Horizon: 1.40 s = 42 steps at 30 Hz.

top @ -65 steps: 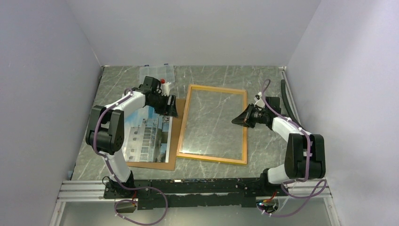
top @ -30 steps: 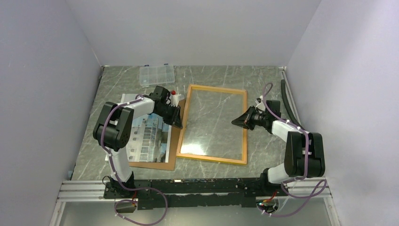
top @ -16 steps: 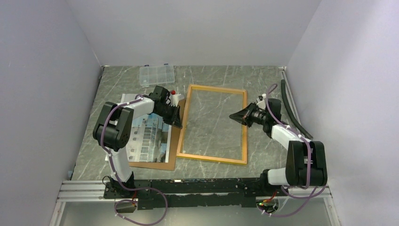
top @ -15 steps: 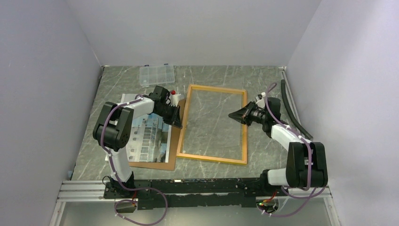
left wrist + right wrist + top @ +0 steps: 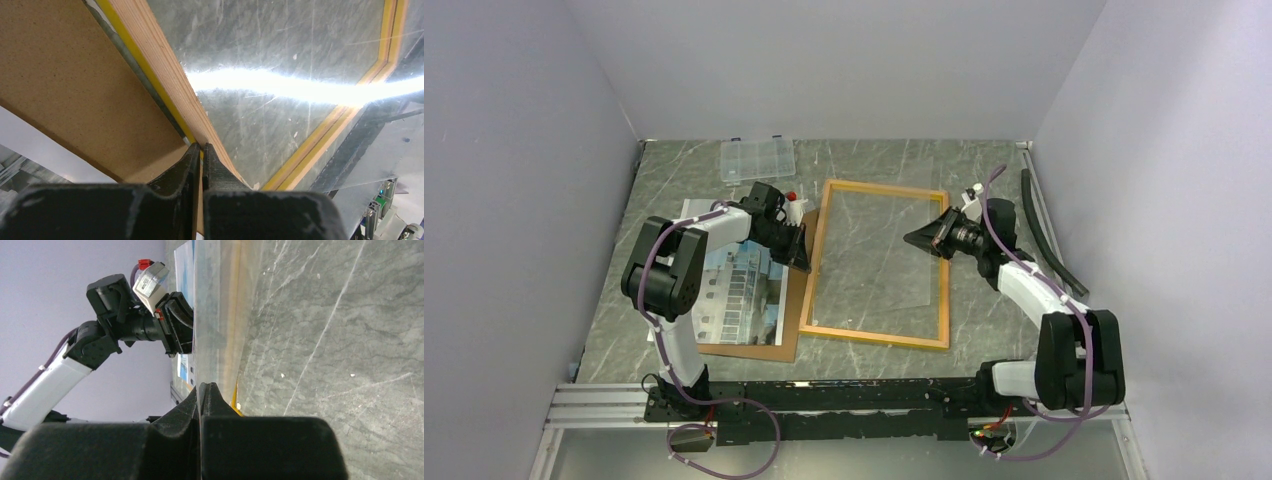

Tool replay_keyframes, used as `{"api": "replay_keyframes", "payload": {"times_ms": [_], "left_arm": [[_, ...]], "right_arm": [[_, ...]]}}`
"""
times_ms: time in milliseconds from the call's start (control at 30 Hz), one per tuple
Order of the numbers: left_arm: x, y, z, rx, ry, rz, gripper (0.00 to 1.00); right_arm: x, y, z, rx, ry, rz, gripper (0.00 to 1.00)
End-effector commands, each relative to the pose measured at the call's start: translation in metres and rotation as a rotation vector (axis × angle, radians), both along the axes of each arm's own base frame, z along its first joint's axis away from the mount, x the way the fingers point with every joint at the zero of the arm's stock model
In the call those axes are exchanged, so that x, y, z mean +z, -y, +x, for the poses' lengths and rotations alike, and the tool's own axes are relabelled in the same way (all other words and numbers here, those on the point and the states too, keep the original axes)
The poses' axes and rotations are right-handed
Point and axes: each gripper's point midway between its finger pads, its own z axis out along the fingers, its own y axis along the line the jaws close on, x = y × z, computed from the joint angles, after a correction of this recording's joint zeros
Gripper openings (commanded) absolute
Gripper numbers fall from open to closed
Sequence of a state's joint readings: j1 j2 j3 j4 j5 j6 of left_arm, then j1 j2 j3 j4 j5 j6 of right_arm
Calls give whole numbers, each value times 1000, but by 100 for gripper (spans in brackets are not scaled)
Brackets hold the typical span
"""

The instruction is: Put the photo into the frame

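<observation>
While the photo [image 5: 736, 285] is lying face up on the brown backing board [image 5: 790, 312], left of the frame [image 5: 874, 338] and not inside it, both arms are working at the frame's long sides. The frame is lying on the marble-patterned table [image 5: 994, 170], its left rail running along the board's right edge.

The left gripper [image 5: 804, 258] is reaching across the photo's upper right corner to that rail. Seen from the left wrist, the left gripper [image 5: 201, 149] is showing only a thin slit between its jaws, and they are shut against the rail's yellow-and-wood edge.

The right gripper [image 5: 916, 240] is coming in from the opposite side, above the right rail. Its jaws are pressing together on the edge of a clear pane [image 5: 874, 255] – the right wrist view is showing the right gripper [image 5: 202, 386] with the thin clear pane [image 5: 210, 315] running away from the tips toward the left arm. The pane appears to be tilting up on the right over the frame's opening.

A clear compartment box [image 5: 758, 158] is sitting at the far edge, well apart from the frame, and a black strip [image 5: 1044, 230] is lying along the right wall.
</observation>
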<state>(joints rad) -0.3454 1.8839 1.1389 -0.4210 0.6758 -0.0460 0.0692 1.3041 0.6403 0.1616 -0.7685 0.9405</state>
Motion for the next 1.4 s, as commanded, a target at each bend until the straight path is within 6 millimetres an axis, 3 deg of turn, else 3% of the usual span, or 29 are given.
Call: {"api": "replay_keyframes", "payload": {"times_ms": [0, 100, 233, 367, 633, 800, 1100, 1200, 1367], "left_arm": [[-11, 5, -12, -29, -23, 10, 7], [-12, 3, -11, -22, -21, 17, 6], [-10, 3, -9, -21, -16, 23, 6], [-10, 2, -9, -19, -13, 24, 6], [-10, 2, -9, -18, -10, 30, 6], [-10, 1, -9, -18, -10, 31, 5], [-9, 0, -7, -15, -2, 39, 5], [-9, -1, -8, -15, -4, 42, 5], [-9, 0, -7, -13, -4, 42, 5]], "right_arm": [[3, -9, -8, 54, 80, -47, 0], [-6, -5, -9, 54, 61, -99, 2], [-22, 5, -11, 31, 27, -185, 26], [-33, 9, -10, 29, 4, -228, 37], [-46, 22, -4, 8, -15, -335, 52], [-49, 32, -1, 0, -15, -412, 74], [-67, 49, 2, -31, -71, -526, 82], [-73, 56, 2, -40, -91, -569, 97], [-79, 59, 1, -45, -101, -587, 100]]}}
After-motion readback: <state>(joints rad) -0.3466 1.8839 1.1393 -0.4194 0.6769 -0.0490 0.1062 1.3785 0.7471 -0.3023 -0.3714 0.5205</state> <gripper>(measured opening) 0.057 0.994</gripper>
